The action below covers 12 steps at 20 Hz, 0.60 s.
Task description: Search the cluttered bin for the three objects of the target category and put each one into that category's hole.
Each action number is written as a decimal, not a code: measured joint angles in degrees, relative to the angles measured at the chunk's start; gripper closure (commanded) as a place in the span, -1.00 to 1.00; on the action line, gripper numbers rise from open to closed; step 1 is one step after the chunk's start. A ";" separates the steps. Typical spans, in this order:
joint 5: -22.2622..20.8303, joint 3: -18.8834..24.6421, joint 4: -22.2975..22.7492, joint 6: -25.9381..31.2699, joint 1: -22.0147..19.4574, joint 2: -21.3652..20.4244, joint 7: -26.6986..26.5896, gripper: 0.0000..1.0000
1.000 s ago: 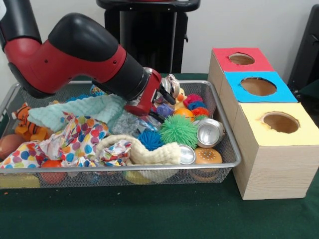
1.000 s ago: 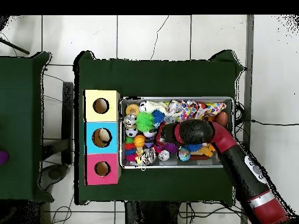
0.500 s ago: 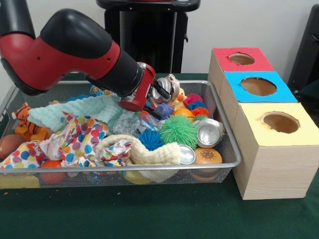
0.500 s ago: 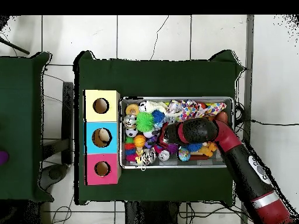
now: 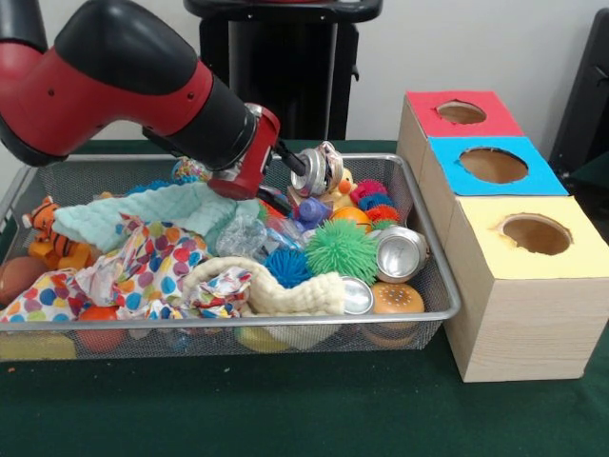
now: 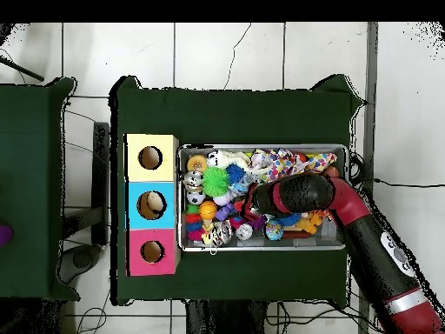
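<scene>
A wire bin [image 5: 433, 276] holds a heap of toys: a green spiky ball [image 5: 341, 249], a blue spiky ball [image 5: 285, 267], an orange ball [image 5: 352, 216], two metal cups [image 5: 400, 252] and a burger toy [image 5: 398, 299]. My gripper [image 5: 293, 169] hangs just above the toys near the bin's back middle, next to a shiny silver, striped object [image 5: 317, 169]. It is open and does not hold that object. In the overhead view the gripper [image 6: 246, 207] is over the bin's middle, right of the green ball [image 6: 215, 181].
Three wooden boxes stand beside the bin, with a red-topped hole [image 5: 461, 112], a blue-topped hole [image 5: 493, 165] and a yellow-topped hole [image 5: 536, 233]. A mint cloth [image 5: 152, 211], a polka-dot cloth [image 5: 143, 267], a cream rope toy [image 5: 285, 290] and a tiger plush [image 5: 43, 233] fill the bin's other side.
The arm has risen and drawn back toward the left of the front view. The gripper has come up from among the toys to just above them.
</scene>
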 measured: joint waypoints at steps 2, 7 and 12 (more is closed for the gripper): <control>0.45 0.04 0.01 0.48 0.04 -0.92 0.00 -1.00; 1.48 0.09 -0.17 1.71 0.50 -2.66 0.00 -1.00; 2.08 0.09 -1.45 3.91 1.77 -3.79 0.00 -1.00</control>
